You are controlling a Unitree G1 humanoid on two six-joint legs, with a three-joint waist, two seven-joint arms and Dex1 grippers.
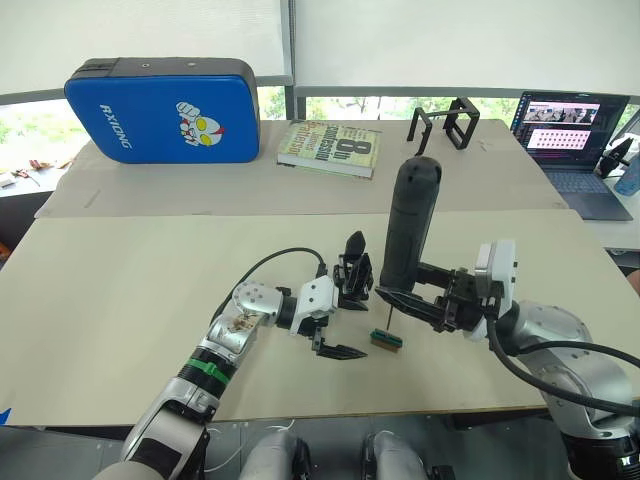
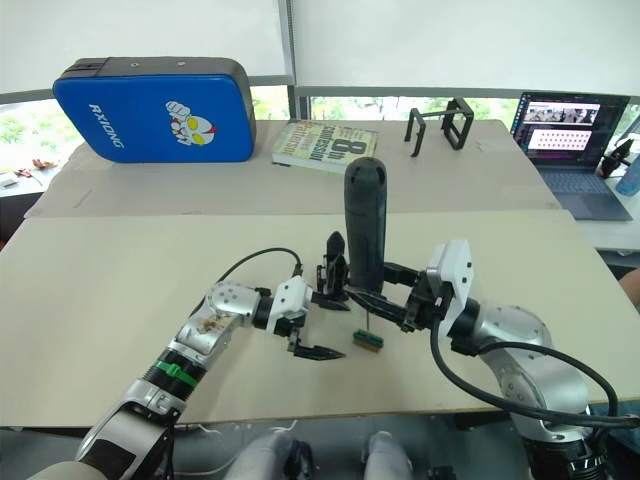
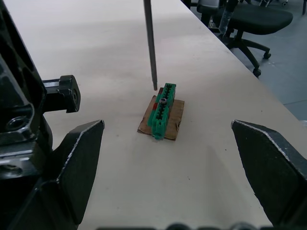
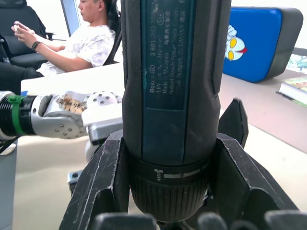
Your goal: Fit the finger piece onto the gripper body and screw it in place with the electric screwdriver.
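Beige table [image 1: 120, 300], right tool [image 1: 415, 302] clamping upright electric screwdriver [image 1: 410, 225], left tool [image 1: 340, 320] spread apart.

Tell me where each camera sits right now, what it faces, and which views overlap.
Left and right eye views: on the head, looking forward and down at the table; both arms show, with the right gripper clamped on the upright electric screwdriver.
Left wrist view: along the open left gripper toward the green block under the screwdriver's bit.
Right wrist view: along its own fingers gripping the screwdriver, with the left arm and a seated person beyond.
Shared: the screwdriver appears in every view.
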